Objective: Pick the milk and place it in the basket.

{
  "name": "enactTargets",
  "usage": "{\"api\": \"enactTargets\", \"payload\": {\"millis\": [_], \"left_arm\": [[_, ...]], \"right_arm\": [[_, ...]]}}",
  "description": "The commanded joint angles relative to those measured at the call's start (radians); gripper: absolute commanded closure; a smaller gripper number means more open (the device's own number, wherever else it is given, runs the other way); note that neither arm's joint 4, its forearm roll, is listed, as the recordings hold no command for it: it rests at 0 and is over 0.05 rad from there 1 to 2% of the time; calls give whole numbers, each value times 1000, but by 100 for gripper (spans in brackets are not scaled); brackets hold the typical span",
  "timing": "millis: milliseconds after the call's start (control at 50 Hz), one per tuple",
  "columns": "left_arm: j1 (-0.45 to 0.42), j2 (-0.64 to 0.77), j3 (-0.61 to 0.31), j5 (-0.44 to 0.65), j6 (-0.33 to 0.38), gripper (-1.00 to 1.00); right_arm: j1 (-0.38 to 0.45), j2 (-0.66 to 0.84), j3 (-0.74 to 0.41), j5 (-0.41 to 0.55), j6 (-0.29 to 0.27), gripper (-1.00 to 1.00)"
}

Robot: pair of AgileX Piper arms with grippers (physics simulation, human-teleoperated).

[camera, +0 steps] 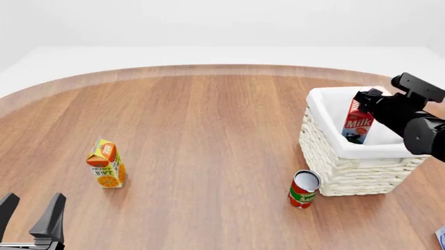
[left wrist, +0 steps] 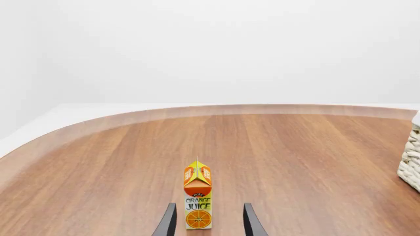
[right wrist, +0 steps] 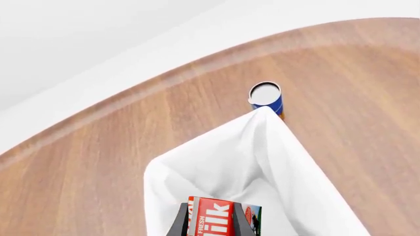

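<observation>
The milk (camera: 357, 126), a red-topped carton with a blue-and-white lower part, hangs slightly tilted within the opening of the basket (camera: 347, 169). My right gripper (camera: 364, 102) is shut on its top. In the right wrist view the milk (right wrist: 218, 219) sits between the two dark fingers (right wrist: 179, 224), over the basket's white cloth lining (right wrist: 217, 167). My left gripper (camera: 31, 212) stands open at the near left of the table with nothing between its fingers. In the left wrist view the left gripper (left wrist: 210, 209) points toward the orange juice carton.
An orange juice carton (camera: 106, 164) stands upright at the left, just ahead of the left gripper, orange juice carton (left wrist: 197, 200). A red-and-green tomato sauce can (camera: 304, 189) stands by the basket's near left corner. The basket's woven side (left wrist: 412, 162) shows at the left wrist view's edge.
</observation>
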Motion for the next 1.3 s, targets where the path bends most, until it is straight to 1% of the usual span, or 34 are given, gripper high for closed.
{"api": "enactTargets", "payload": {"millis": [20, 260, 1300], "left_arm": [[0, 0, 0, 0, 0, -100], [0, 0, 0, 0, 0, -100], [0, 0, 0, 0, 0, -100]], "right_arm": [[-1, 8, -19, -18, 23, 100], [-5, 34, -15, -35, 23, 100], [-12, 114, -46, -54, 11, 100]]}}
